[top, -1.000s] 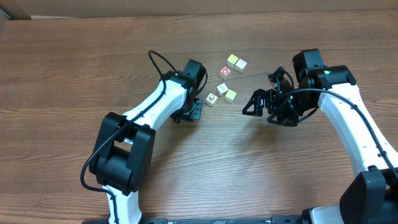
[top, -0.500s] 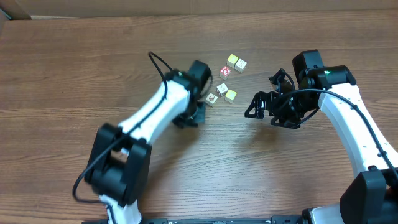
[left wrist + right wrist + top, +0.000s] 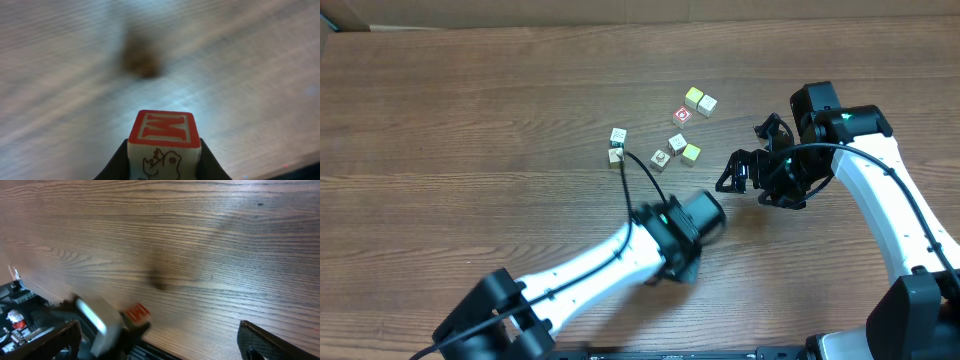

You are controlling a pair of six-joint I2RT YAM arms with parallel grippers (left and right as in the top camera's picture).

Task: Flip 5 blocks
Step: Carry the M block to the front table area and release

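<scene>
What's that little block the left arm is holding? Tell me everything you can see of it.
The block is a small pale wooden cube. One face has a red border and a red letter, M or W; the adjoining face bears a brown outline drawing of an animal. The left gripper pinches two opposite sides, holding it above the table.

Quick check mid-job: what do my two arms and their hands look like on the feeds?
The left arm and right arm are white tubular links with black joints. A thin black cable loops off the left arm; a small green light sits on the right arm. The left hand and right hand are black, two-fingered.
</scene>
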